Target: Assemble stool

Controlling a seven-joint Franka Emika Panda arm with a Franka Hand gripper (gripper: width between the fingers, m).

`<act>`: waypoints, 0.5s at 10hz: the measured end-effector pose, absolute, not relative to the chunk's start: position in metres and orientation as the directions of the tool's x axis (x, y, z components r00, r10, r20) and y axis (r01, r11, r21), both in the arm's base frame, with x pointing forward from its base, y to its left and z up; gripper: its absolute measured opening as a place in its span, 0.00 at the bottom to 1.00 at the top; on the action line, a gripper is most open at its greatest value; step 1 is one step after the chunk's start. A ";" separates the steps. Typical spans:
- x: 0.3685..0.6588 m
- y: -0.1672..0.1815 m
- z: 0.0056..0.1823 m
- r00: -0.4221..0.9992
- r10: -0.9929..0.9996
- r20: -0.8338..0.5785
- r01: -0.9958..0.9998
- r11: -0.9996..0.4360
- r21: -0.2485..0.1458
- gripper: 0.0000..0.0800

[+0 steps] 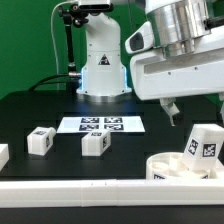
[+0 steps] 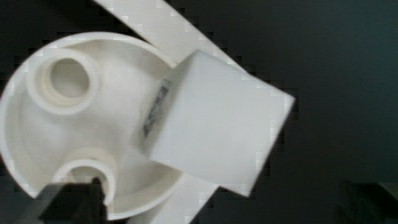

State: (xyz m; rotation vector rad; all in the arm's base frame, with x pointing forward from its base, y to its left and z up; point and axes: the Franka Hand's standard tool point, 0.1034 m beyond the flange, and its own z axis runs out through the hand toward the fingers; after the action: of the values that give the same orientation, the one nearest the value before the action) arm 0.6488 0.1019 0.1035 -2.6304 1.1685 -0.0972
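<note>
**Fingers wide above the leg standing on the seat**

Nearest in the exterior view, a long white border rail (image 1: 90, 187) runs along the front edge of the black table (image 1: 30, 112). Just behind it, at the exterior view's right, lies the low round white plastic seat disc (image 1: 162, 170) of the stool. A chunky white rectangular leg (image 1: 203, 143) stands upright on it, with black-and-white square tags facing the camera. This leg hides the rear part of the seat.

In the wrist view the same leg (image 2: 222, 120) covers much of the seat disc (image 2: 54, 125), and a round socket (image 2: 71, 80) lies bare beside it.

The dark fingers (image 1: 172, 108) hang just above the leg, spread wide and holding nothing. Only one shows clearly in the exterior view, up and to the left of the leg's top and apart from it. In the wrist view one finger (image 2: 68, 195) shows over the seat's rim.

Farther left on the table, well apart from the seat, two loose white legs with tags stand near each other: one (image 1: 95, 143) near the middle, the other (image 1: 40, 141) left of it. A further white piece (image 1: 3, 153) is cut off by the left edge.

Behind them lies the marker board (image 1: 102, 125), flat on the table. Beyond it rises the white robot base (image 1: 103, 60), before a green backdrop (image 1: 25, 45). The arm's bulky white hand block (image 1: 180, 70) blocks the upper right of the scene.
</note>
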 end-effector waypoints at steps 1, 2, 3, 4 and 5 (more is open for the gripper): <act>0.649 0.102 0.104 0.730 -0.683 -0.023 -0.663 -0.700 -0.266 0.81; 0.647 0.108 0.103 0.810 -0.586 0.023 -0.564 -0.790 -0.240 0.81; 0.647 0.113 0.103 0.864 -0.501 0.052 -0.479 -0.849 -0.224 0.81; 0.647 0.112 0.104 0.927 -0.363 0.092 -0.339 -0.918 -0.203 0.81; 0.649 0.114 0.106 0.948 -0.297 0.111 -0.274 -0.944 -0.184 0.81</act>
State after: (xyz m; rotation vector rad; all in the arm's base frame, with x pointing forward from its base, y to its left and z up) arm 0.6486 0.1144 0.1060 -2.9355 0.4338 -0.2051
